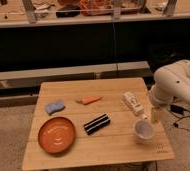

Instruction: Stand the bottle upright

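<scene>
- The wooden bench [113, 150] fills the middle of the view and carries everything else.
- The white robot arm [177, 84] bulks over the bench's 3 o'clock edge.
- An orange bowl [56, 135] sits toward 8 o'clock from the bench's centre.
- A white cup [143, 130] stands upright toward 4 o'clock.
- A black striped bar [97, 123] lies near the centre.
- The bottle [133, 103] lies on its side toward 2 o'clock, slanted, one end reaching toward the cup.
- A blue sponge [54, 106] rests toward 9 o'clock.
- A carrot [89, 100] lies toward 11 o'clock.
- The gripper [155, 115] hangs pointing down at the bench's right edge. The bottle is near it at its 10 o'clock, apart from it. I cannot tell how far open it is, and it holds nothing I can make out.
</scene>
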Robot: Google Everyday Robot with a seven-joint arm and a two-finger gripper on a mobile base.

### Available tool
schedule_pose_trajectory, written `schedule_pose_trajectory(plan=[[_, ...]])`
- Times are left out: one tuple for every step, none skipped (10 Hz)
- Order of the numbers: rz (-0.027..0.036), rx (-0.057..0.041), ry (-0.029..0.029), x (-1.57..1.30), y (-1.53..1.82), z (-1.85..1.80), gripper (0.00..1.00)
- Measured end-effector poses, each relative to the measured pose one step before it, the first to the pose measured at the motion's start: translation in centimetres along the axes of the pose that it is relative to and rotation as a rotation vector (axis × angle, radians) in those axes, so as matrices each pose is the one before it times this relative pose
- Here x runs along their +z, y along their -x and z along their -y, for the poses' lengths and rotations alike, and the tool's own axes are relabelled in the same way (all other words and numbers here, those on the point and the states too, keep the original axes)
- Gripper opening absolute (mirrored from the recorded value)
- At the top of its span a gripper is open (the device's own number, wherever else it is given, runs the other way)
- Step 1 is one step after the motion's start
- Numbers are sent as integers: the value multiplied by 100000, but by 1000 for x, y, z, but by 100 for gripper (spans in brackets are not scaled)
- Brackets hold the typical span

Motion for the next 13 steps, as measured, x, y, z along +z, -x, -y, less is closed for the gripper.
schedule_pose_trajectory(plan=[[-1,-4,2,0,1,0,80],[2,1,1,1,0,-1,80],[-2,-8,1,1,0,0,80],[4,3,-1,0,2,1,80],[0,3,-3,0,-1,0,80],[-68,-14,-106,39,-33,45,80],[-574,-1548,-858,336,346,627,80],[-191,-1908,-852,343,611,1026,80],[-174,-1249,-453,267,423,845,80],[-351,-1190,-635,274,286,871,80],[-397,-664,-354,176,61,81,80],[-311,-845,-499,243,184,-70,80],[-499,-634,-863,237,143,250,80]])
